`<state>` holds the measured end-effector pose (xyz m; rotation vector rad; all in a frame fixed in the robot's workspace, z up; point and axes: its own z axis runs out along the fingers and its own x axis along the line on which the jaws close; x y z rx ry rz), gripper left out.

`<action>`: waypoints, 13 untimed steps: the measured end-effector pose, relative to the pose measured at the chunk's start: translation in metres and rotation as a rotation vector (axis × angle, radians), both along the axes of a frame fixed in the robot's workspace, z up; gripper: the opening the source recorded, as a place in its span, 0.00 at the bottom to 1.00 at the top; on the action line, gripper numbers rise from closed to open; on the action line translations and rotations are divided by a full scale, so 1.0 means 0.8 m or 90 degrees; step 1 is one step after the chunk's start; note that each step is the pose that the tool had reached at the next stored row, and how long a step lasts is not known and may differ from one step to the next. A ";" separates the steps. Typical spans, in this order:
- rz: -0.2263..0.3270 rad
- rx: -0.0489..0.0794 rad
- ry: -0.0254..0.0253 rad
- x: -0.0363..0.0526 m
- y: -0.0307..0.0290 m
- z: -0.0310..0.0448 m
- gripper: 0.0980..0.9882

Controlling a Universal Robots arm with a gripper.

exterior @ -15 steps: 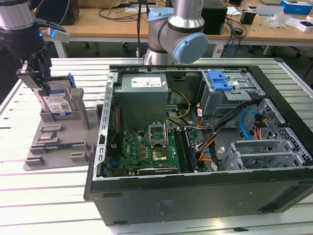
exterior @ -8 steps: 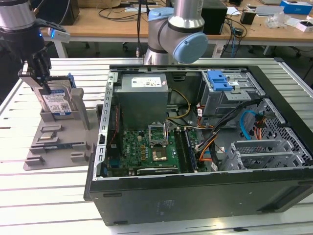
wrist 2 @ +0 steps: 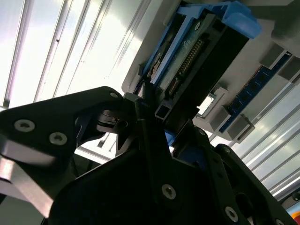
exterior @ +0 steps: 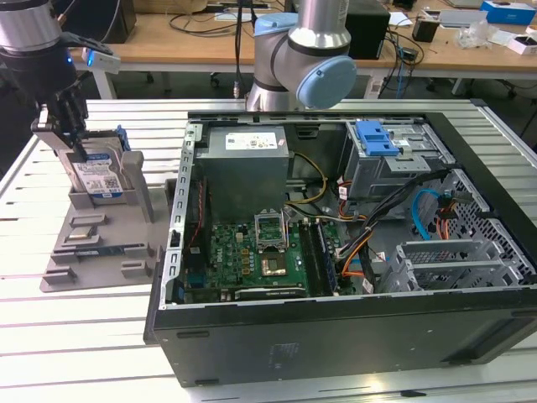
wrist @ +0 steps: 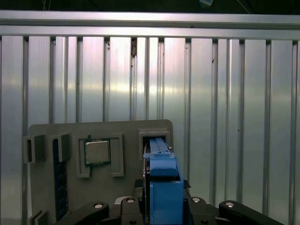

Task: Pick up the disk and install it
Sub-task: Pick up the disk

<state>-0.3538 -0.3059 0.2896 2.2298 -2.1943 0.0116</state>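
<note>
On your slatted table [exterior: 50, 336], the parts holder [exterior: 59, 252] lies at the exterior view's left and the open computer case [exterior: 336, 353] just beside it at the right. The disk [exterior: 102, 175] stands on edge in a slot at the holder's far end, and the gripper [exterior: 74, 134] is closed on it from above. In the first wrist view, you find a processor chip [wrist: 97, 152] flat in a recess beside that slot and a memory stick [wrist: 56, 183] in a groove beyond the chip. Inside the case, the power supply [exterior: 247, 164] sits behind the motherboard [exterior: 243, 256]. The drive cage [exterior: 394, 159] is in the far corner at the exterior view's right. The arm's base [exterior: 294, 59] stands behind the case.
</note>
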 end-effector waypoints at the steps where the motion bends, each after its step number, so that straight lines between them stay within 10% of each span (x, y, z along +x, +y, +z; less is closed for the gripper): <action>1: 0.000 0.000 0.0000 0.000 0.0000 -0.0001 0.30; 6: 0.000 0.000 -0.0001 0.000 0.0000 0.0036 0.30; 8: 0.000 0.000 -0.0001 0.000 0.0021 0.0336 0.30; 13: 0.000 0.000 -0.0001 0.000 0.0036 0.0509 0.30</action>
